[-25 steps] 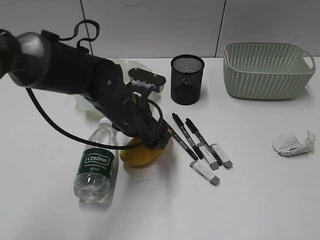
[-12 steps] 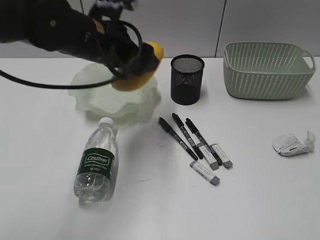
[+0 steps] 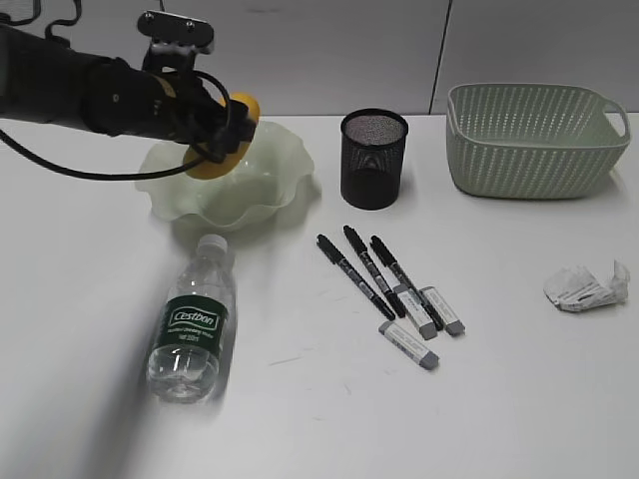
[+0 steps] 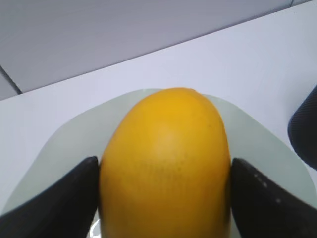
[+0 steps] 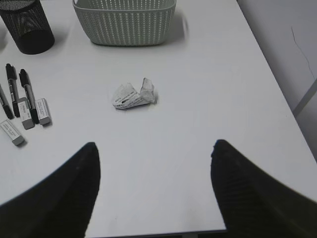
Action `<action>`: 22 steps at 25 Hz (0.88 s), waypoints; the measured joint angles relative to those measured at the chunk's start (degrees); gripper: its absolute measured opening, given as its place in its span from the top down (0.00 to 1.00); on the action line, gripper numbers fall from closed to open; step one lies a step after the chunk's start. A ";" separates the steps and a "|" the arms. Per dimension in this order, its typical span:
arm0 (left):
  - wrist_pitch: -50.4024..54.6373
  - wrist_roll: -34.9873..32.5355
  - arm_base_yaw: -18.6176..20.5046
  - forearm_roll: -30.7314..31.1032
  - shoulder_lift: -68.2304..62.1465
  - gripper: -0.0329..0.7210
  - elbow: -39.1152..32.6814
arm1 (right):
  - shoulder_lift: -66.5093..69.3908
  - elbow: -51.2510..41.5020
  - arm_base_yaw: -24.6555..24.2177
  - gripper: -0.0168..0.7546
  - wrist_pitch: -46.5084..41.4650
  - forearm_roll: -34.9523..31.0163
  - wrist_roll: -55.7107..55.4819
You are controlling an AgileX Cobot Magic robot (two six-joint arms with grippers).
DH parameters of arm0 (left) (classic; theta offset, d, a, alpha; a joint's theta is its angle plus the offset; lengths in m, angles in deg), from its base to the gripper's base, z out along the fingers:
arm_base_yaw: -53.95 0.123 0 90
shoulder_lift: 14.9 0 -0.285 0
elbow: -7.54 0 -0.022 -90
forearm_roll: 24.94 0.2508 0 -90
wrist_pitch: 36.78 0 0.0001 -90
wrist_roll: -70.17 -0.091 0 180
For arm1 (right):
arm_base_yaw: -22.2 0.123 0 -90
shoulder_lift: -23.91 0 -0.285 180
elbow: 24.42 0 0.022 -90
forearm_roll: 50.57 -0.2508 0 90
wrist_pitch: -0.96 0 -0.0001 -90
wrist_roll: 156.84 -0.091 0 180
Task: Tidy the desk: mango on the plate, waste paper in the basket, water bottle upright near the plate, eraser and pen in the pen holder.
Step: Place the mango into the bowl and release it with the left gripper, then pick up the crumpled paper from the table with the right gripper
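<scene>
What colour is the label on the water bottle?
Dark green with white lettering on the water bottle; the exterior view shows it best.

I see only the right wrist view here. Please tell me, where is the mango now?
Observer: The left hand holds the mango above the plate.
Operator: Is the water bottle already upright?
Observer: No, the water bottle lies on its side, in front of the plate.
Operator: Is anything inside the pen holder?
Observer: The pen holder shows nothing sticking out; three pens lie on the desk.
</scene>
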 joint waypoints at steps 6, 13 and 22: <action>0.62 0.00 0.00 0.05 -0.35 0.07 1.67 | 0.00 0.00 0.00 0.27 0.00 0.00 0.00; 9.05 0.00 0.00 0.60 5.68 0.14 0.63 | 0.00 0.00 0.00 0.27 0.00 0.00 0.00; 21.41 0.00 0.06 4.27 49.05 0.27 -25.19 | 0.00 0.00 0.00 0.27 0.00 0.00 0.00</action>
